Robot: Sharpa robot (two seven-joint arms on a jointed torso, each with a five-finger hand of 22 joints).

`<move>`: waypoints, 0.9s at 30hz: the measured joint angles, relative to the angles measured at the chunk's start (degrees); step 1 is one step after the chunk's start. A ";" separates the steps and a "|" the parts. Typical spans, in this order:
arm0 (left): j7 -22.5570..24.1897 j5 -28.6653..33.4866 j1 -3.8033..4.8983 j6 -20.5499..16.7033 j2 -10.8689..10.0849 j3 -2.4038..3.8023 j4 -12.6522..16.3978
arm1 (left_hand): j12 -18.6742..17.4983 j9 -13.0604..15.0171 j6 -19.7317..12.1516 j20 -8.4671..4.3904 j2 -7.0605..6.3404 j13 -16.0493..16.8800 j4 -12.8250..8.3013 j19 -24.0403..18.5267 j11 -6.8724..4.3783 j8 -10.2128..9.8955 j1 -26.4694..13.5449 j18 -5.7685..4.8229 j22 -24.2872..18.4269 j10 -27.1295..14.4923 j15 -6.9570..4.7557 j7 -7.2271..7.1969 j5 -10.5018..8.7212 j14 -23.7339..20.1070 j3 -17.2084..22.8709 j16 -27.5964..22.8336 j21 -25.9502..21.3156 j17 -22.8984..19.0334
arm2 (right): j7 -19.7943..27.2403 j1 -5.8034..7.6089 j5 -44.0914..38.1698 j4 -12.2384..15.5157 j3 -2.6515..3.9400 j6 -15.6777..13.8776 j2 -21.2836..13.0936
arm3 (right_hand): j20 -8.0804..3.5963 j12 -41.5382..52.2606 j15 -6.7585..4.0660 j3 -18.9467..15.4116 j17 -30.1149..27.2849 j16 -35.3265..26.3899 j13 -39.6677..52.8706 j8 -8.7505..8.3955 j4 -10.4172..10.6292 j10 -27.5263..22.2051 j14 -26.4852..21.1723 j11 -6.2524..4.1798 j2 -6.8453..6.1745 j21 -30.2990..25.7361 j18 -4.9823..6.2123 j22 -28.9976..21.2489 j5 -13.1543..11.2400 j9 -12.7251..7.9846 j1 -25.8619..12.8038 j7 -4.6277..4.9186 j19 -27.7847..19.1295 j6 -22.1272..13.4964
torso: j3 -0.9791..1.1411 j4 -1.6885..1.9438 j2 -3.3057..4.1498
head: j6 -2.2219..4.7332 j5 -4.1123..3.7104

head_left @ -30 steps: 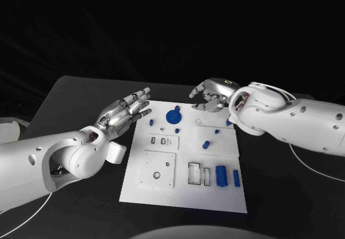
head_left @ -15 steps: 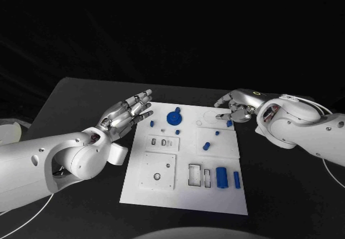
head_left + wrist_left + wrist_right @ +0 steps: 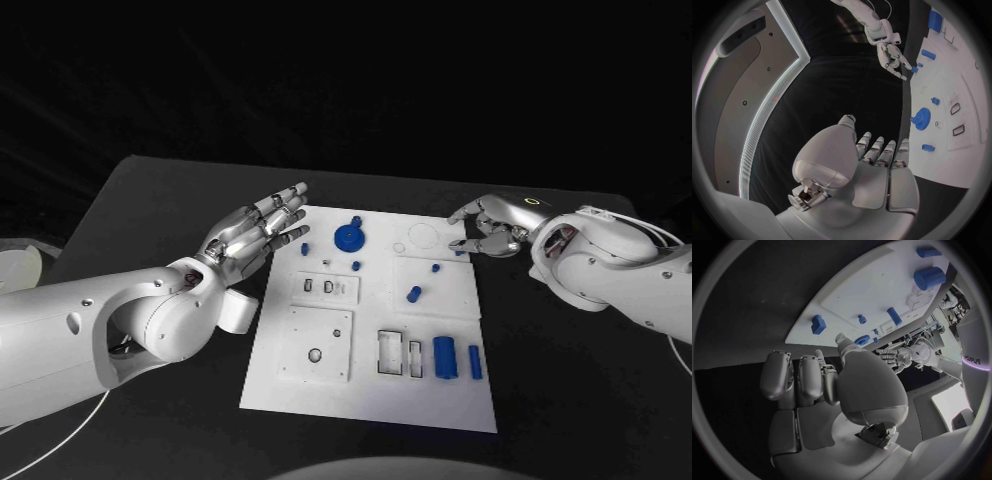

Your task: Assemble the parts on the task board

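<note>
The white task board (image 3: 372,395) lies mid-table with blue parts on it: a gear (image 3: 348,236) at the far end, two pieces (image 3: 444,355) lying flat near the front right, and small pieces such as one (image 3: 414,293) in the middle. My left hand (image 3: 257,228) hovers over the board's far left edge, fingers spread, holding nothing. My right hand (image 3: 495,225) sits at the far right corner, fingers loosely bent, nothing visible in them. A small blue piece (image 3: 463,252) lies just under its fingertips. The left wrist view shows that hand (image 3: 892,55) beside this piece (image 3: 912,70).
White inset plates (image 3: 316,340) with holes and slots (image 3: 391,350) take up the board's near half. A pale object (image 3: 15,265) lies at the table's left edge. Bare black table (image 3: 577,400) surrounds the board.
My right hand has drawn back from above the board's far middle to its far right corner. The left hand has stayed put.
</note>
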 measured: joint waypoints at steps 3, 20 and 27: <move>-0.10 0.00 -0.01 0.11 0.11 0.00 -0.07 | 0.00 0.00 0.00 0.00 0.00 0.00 0.00 0.00 0.00 0.00 0.00 0.00 0.00 0.00 0.00 0.00 0.00 0.00 0.00 0.00 0.00 0.00 | 0.20 -0.31 -0.28 -0.25 -0.01 -0.02 -0.06 | 0.00 0.00 0.00 0.00 -0.20 -0.15 0.00 0.00 0.00 0.00 0.00 0.00 0.00 -0.24 0.00 0.00 0.19 -0.02 0.00 0.00 0.00 0.00 | 0.00 0.01 -0.01 | -0.09 0.00; -0.58 0.01 -0.03 0.65 0.45 0.00 -0.35 | 0.00 0.00 0.00 0.00 0.00 -0.01 0.00 0.00 0.00 0.00 0.00 0.00 -0.01 0.00 0.21 0.00 0.22 0.20 0.00 0.00 0.00 -0.01 | 0.56 -1.52 -0.91 -0.72 -0.05 0.50 -0.89 | 0.00 -0.74 0.01 -0.32 -1.12 -0.89 -0.01 0.00 0.32 0.00 0.00 0.00 0.23 -1.39 0.00 -0.02 1.27 -0.01 -0.22 0.00 -0.01 0.00 | 0.03 0.03 -0.03 | -0.24 0.12; -0.70 0.01 -0.06 0.86 0.67 0.00 -0.52 | 0.00 0.00 0.00 0.00 0.00 -0.01 -0.17 0.00 0.00 0.00 0.00 0.00 -0.01 0.00 0.20 0.00 0.22 0.20 0.17 0.00 0.00 -0.01 | 0.62 -1.68 -0.95 -0.83 -0.06 0.76 -1.05 | 0.00 -0.96 0.01 -0.31 -1.65 -0.89 -0.01 0.00 0.31 0.00 0.00 0.00 0.54 -1.80 0.01 -0.02 3.87 -0.01 0.09 -0.19 -0.01 0.19 | 0.04 -0.01 -0.03 | -0.32 0.09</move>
